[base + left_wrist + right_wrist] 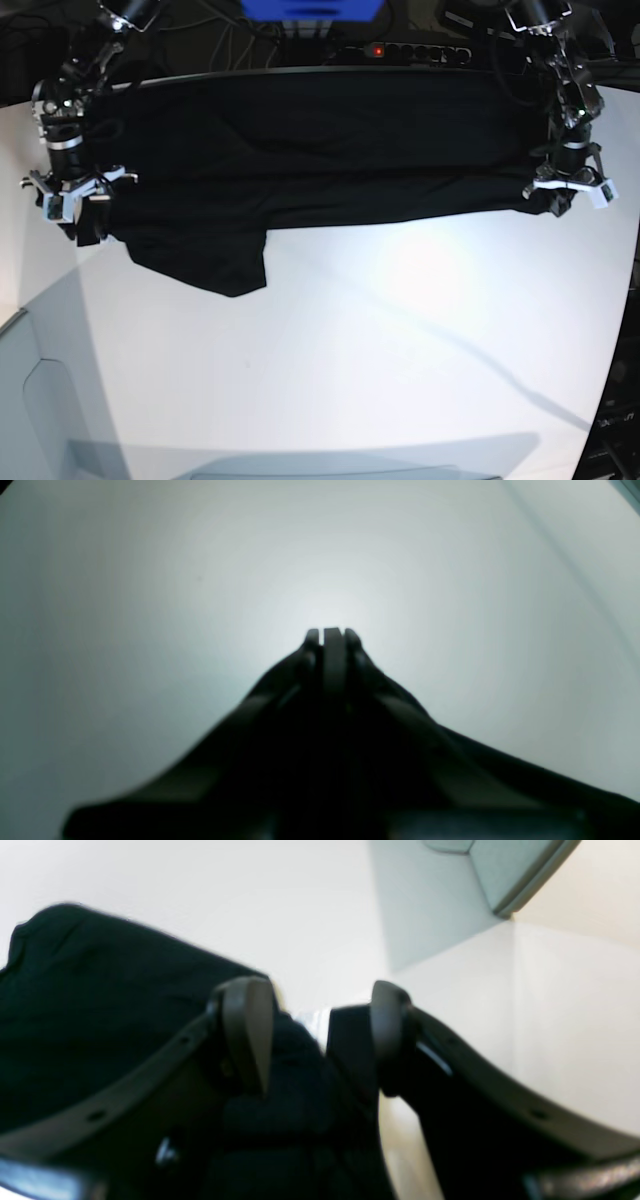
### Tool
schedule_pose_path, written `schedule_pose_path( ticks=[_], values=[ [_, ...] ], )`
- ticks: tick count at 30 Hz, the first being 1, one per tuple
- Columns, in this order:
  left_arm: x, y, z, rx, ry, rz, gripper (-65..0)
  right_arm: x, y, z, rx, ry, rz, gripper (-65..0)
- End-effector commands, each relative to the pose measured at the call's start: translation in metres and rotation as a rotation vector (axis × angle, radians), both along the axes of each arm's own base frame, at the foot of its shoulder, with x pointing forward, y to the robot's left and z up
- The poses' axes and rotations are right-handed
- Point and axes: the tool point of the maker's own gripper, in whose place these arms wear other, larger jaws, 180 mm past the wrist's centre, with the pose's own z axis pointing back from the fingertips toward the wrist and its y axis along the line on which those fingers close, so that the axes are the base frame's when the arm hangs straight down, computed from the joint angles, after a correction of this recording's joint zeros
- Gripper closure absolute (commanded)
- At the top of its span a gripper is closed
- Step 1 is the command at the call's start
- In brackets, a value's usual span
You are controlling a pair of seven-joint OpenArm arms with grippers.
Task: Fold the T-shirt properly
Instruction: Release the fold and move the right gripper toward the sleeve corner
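Note:
The black T-shirt (320, 160) lies spread wide across the far part of the white table (400, 350), with one sleeve hanging toward the front left. At its right edge my left gripper (565, 192) is shut. In the left wrist view this gripper (332, 636) pinches a dark strip of cloth, and black fabric (525, 780) drapes away below it. At the shirt's left edge is my right gripper (75, 203). The right wrist view shows that gripper (317, 1032) with its fingers apart, and black cloth (90, 1005) lies under and between them.
Behind the table, a power strip (400, 50) with a red light and cables sit next to a blue object (312, 8). A grey panel (40, 400) stands at the front left corner. The table's curved edge runs down the right side.

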Motion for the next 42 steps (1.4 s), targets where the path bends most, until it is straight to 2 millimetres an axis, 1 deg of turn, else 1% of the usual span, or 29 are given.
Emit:
schedule_pose_path(
  ticks=[1,3,7,10,12,15,18,20,21,27,30,33,38,42],
  values=[
    [0.008,0.005,0.018,0.026,-0.050,-0.008,0.0,0.013,0.000,0.026,-0.009,-0.093,0.018,-32.3],
    [0.011,0.003,0.026,0.036,-0.068,-0.016,-0.1,0.020,0.000,0.033,-0.009,-0.118,0.018,-32.4],
    [0.018,-0.006,0.056,0.077,-0.136,-0.049,-0.1,0.043,0.001,0.055,-0.006,-0.188,0.021,-32.4],
    [0.017,-0.013,0.069,0.099,-0.159,-0.072,-0.1,0.058,0.002,0.065,-0.045,-0.201,0.026,-32.2],
    [0.018,-0.015,0.073,0.103,-0.167,-0.077,-0.1,0.071,0.010,0.060,-0.079,-0.171,0.051,-32.3],
    [0.018,-0.015,0.073,0.103,-0.167,-0.077,-0.1,0.088,0.016,0.043,-0.106,-0.108,0.076,-32.6],
    [0.017,-0.013,0.071,0.103,-0.164,-0.073,-0.1,0.105,0.015,0.023,-0.085,-0.050,0.077,-32.7],
    [0.017,-0.012,0.071,0.106,-0.161,-0.071,-0.1,0.111,0.010,0.010,-0.106,0.000,0.083,-32.7],
    [0.017,-0.012,0.071,0.106,-0.161,-0.071,-0.1,0.112,0.012,0.003,-0.105,0.022,0.088,-32.7],
    [0.017,-0.012,0.071,0.106,-0.161,-0.071,-0.1,0.111,0.018,-0.024,-0.067,0.087,0.104,-32.7],
    [0.017,-0.012,0.071,0.107,-0.160,-0.072,-0.1,0.106,0.023,-0.042,-0.039,0.127,0.113,-32.7],
    [0.017,-0.012,0.071,0.107,-0.160,-0.072,-0.1,0.099,0.025,-0.053,-0.027,0.155,0.117,-32.7],
    [0.017,-0.011,0.071,0.110,-0.159,-0.071,-0.1,0.094,0.046,-0.062,-0.044,0.182,0.181,-36.5],
    [0.017,-0.011,0.072,0.110,-0.161,-0.071,-0.1,0.093,0.050,-0.066,-0.040,0.192,0.190,-36.8]
  ],
)
